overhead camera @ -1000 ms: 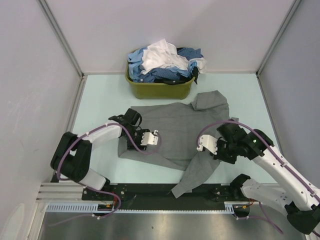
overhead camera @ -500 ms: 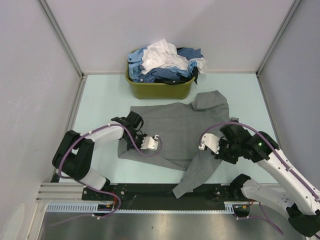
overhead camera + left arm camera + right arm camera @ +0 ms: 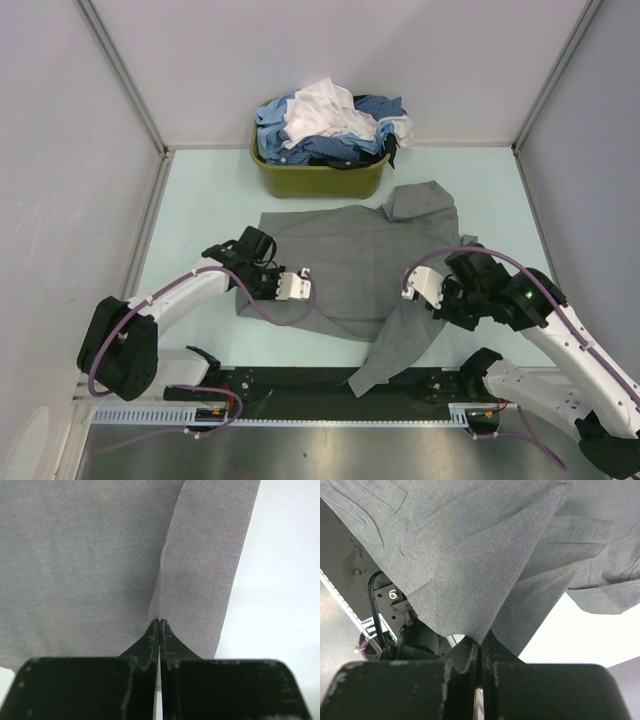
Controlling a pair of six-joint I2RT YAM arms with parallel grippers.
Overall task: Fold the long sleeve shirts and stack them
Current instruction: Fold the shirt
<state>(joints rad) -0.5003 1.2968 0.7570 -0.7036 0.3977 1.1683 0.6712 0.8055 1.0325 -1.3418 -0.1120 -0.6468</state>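
Observation:
A mid-grey long sleeve shirt (image 3: 345, 255) lies spread on the pale table, and one sleeve trails over the near edge. My left gripper (image 3: 262, 284) is at the shirt's near left edge. In the left wrist view its jaws (image 3: 159, 623) are shut on a pinched ridge of the grey cloth (image 3: 90, 555). My right gripper (image 3: 433, 300) is at the shirt's right side, where that sleeve starts. Its jaws (image 3: 480, 641) are shut on a fold of the grey cloth (image 3: 470, 555), which lifts and drapes over them.
An olive-green basket (image 3: 318, 178) at the back holds a heap of blue, dark blue and white shirts (image 3: 330, 120). White walls close in the table (image 3: 200, 200) on the left, right and back. A black rail (image 3: 300, 385) runs along the near edge by the arm bases.
The left gripper has closed on the shirt's left edge, and the left arm has swung to the left. The right gripper rose slightly with its cloth.

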